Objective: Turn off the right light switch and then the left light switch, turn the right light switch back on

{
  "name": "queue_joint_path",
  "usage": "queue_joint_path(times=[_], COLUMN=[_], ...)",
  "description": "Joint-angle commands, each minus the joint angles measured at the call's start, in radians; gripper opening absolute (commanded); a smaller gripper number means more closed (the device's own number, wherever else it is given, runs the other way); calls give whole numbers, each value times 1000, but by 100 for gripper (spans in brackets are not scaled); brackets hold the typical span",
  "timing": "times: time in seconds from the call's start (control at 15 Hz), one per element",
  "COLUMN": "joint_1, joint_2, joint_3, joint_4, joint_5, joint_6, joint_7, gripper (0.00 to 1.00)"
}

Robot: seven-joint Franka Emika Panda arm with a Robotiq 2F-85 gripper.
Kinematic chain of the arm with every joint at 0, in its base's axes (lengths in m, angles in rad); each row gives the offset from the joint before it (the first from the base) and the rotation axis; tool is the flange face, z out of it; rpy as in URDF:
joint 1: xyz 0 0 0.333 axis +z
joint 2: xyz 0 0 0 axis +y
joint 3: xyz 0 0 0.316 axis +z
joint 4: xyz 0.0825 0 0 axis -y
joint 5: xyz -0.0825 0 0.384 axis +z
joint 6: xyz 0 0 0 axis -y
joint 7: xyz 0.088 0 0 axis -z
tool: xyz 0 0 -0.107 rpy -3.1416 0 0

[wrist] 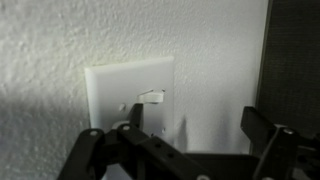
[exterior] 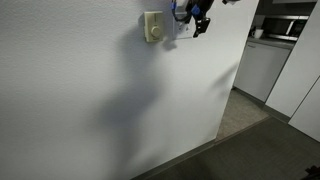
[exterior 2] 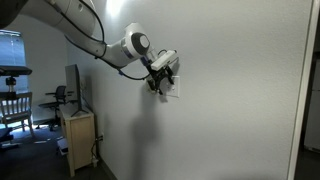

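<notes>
The small white square wall plate fills the middle of the wrist view. The right light switch shows as a small white lever right of the plate's middle. The left light switch is mostly hidden behind my left finger. My gripper is open and empty, close to the wall. Its left fingertip is just below the right switch and its right finger is off the plate over bare wall. In both exterior views the gripper is up against the plate. I cannot tell whether it touches.
A cream box with a round dial is mounted beside the plate. The wall ends at a corner, with a kitchen counter beyond. A wooden cabinet and office chairs stand farther along the wall.
</notes>
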Motion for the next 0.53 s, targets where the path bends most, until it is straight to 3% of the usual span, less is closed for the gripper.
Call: queue_joint_path(times=[0.0,0.47], joint_1=[3,0], joint_2=[20,49], joint_3=[4,24], joint_4=[66,106], joint_5=[3,61], joint_6=[-50,-76], joint_7=[-34,-92], gripper=[100,100])
